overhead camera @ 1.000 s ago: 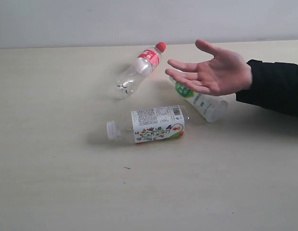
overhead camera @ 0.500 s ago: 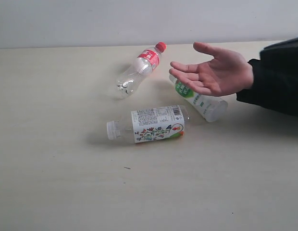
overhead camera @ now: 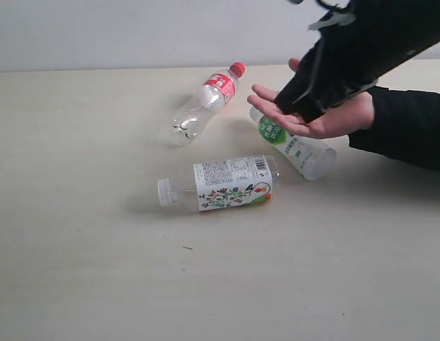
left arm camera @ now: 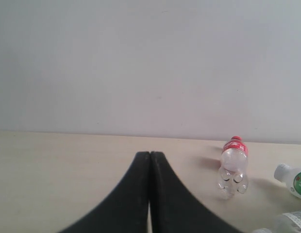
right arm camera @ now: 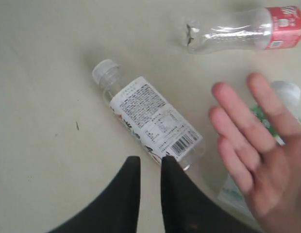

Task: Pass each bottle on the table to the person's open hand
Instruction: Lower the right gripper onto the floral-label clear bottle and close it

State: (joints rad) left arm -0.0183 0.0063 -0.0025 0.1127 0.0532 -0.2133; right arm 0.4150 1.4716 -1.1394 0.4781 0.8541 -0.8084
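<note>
bottles: 3 in view, all lying on their sides on the table (overhead camera: 78, 249)
cola bottle (overhead camera: 206, 99): clear, red cap and label, farthest back, apart from the other two
floral bottle (overhead camera: 227, 183): clear, white cap, nearest the camera, in the middle of the table
green-label bottle (overhead camera: 298, 150): white, lies under the person's open hand (overhead camera: 330, 122), its base near the floral bottle's base
hands: 1, palm up, fingers spread, black sleeve, held above the table
arms in exterior view: 1, the right arm (overhead camera: 362, 42), coming in from the top right across the palm; contact with the palm can't be told
right gripper (right arm camera: 149, 160): fingers slightly parted, nothing between them, tips over the floral bottle's base end, beside the hand
left gripper (left arm camera: 150, 155): fingers pressed together, empty, high over the table, well clear of the bottles
vs 1 s ago: right arm was out of frame, now overlaps the hand; bottles and hand unmoved
</note>
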